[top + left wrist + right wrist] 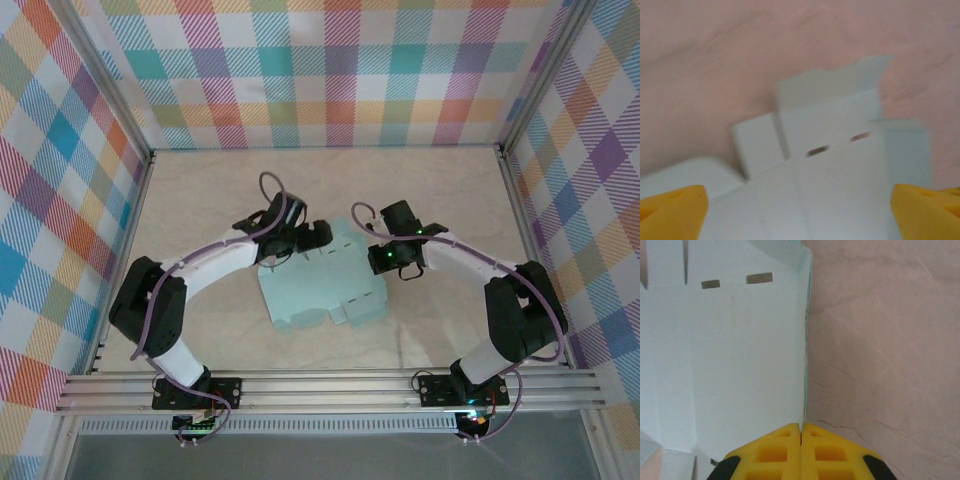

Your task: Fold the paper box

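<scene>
Left of the left pincer (312,240) the table (200,200) lies bare out to the checked wall (60,200). Beyond both pincers it is bare up to the back wall too.

The paper box (320,290) lies as a flat, pale-mint sheet between the two pincers. It stretches back from them toward the arm bases, and its near edge is well short of the metal rail (330,385).

In the left wrist view the card (840,170) runs under and ahead of the left pincer (799,215). End flaps and two small slots (817,150) along a crease show there, blurred. This pincer is spread wide, with a yellow fingertip (670,212) at each side of the card and nothing between them but the sheet below.

The right pincer (385,262) sits partway along the sheet's right edge. In its wrist view the right pincer (801,430) is pressed together on the card's right edge (804,350), which runs straight away from the seam between the yellow pads. Card lies to the left of that edge and open table (880,350) to the right.

The left arm rises from the rail, elbows out toward the left wall and curves in rightward over the sheet's far left corner. The right arm mirrors it, with its elbow near the right wall and its wrist reaching leftward.
</scene>
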Robot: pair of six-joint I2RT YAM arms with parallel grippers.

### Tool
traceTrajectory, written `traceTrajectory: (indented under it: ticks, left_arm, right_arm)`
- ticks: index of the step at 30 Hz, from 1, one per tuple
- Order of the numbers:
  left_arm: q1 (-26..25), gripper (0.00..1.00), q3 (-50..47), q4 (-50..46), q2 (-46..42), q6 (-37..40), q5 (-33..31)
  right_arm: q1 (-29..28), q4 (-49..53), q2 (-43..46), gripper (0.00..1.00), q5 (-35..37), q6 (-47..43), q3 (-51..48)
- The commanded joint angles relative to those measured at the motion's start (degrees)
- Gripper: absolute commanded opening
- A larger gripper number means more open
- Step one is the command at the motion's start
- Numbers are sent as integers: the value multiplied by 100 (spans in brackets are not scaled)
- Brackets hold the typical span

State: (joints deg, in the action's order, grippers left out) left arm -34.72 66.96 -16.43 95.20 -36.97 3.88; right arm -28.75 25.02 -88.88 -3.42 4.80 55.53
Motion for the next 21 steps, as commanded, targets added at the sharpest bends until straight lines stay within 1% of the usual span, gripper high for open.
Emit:
traceTrajectory:
  ticks: [1, 2, 4, 6, 9, 15, 21]
  left_arm:
    - [5, 100, 924, -600, 517, -216, 393]
    - [0, 100, 1247, -716, 676, -313, 441]
    - [-8, 94, 1784, -969, 993, -414, 491]
    - [-8, 86, 2415, -1447, 1362, -388, 529]
    - [-17, 76, 2869, -1706, 1681, -402, 717]
    - [-85, 75, 3085, -1870, 1991, -437, 1117]
    - [-149, 69, 3079, -1788, 2189, -626, 1348]
  right_arm:
    - [-201, -139, 135, 0, 467, -452, -29]
    - [-235, -260, 171, 0, 474, -493, -88]
    - [-288, -356, 172, 0, 463, -556, -112]
    - [-340, -372, 161, 0, 464, -623, -103]
    - [-390, -350, 143, 0, 576, -682, -77]
    - [-455, -497, 126, 0, 666, -664, -86]
    - [-567, -465, 33, 0, 991, -744, 25]
